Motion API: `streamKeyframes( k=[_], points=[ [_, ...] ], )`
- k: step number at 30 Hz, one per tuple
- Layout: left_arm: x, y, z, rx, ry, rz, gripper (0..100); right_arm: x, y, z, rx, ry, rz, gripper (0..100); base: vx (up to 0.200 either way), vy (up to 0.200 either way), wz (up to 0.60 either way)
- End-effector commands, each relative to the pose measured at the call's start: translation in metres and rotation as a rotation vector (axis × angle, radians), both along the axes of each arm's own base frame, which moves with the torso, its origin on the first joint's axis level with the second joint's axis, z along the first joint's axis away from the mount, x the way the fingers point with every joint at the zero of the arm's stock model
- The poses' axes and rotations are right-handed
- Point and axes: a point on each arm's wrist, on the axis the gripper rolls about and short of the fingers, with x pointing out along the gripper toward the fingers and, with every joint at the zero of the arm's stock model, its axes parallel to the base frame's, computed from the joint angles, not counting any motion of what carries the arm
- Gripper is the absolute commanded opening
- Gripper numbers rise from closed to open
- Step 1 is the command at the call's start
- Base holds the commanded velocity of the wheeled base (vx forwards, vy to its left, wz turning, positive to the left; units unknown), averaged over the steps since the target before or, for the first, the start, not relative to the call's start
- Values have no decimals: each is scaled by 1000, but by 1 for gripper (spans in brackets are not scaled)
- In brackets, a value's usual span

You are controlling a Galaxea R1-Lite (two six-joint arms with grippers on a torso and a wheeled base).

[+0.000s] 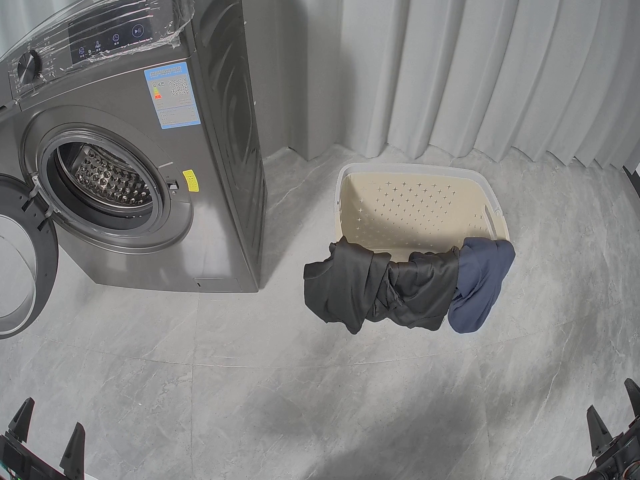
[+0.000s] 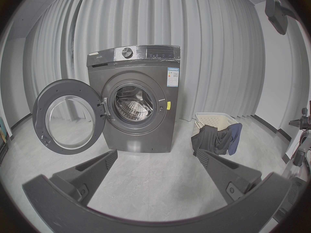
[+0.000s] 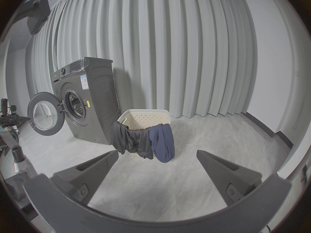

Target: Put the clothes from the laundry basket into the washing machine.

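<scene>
A cream laundry basket (image 1: 417, 175) (image 2: 213, 117) (image 3: 145, 117) stands on the floor to the right of the grey washing machine (image 1: 133, 141) (image 2: 139, 101) (image 3: 87, 97). A black garment (image 1: 380, 287) (image 2: 210, 139) (image 3: 132, 141) and a navy garment (image 1: 479, 280) (image 2: 236, 136) (image 3: 162, 141) hang over its near rim. The machine's round door (image 1: 17, 261) (image 2: 66, 115) (image 3: 43, 113) is swung open and the steel drum (image 1: 110, 178) shows. My left gripper (image 1: 47, 435) (image 2: 157, 165) is open low at the near left, far from the basket. My right gripper (image 1: 617, 421) (image 3: 157, 167) is open at the near right.
Pale curtains (image 1: 467, 55) hang along the back wall behind the machine and basket. Grey tiled floor (image 1: 267, 381) stretches between me and both. A dark skirting (image 3: 269, 131) runs along the right wall.
</scene>
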Motion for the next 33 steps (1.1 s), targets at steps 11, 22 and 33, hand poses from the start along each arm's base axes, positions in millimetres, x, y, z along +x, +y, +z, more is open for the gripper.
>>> streamKeyframes(
  k=[11,22,33],
  points=[
    [0,0,-5,-1,5,1,100,0,0,-4,0,-2,1,100,0,-109,0],
    [0,0,-5,0,5,0,100,0,0,-4,0,-2,1,100,0,-164,0],
    [0,0,-5,0,5,1,100,0,0,-4,0,-2,1,100,0,-73,0]
  ],
)
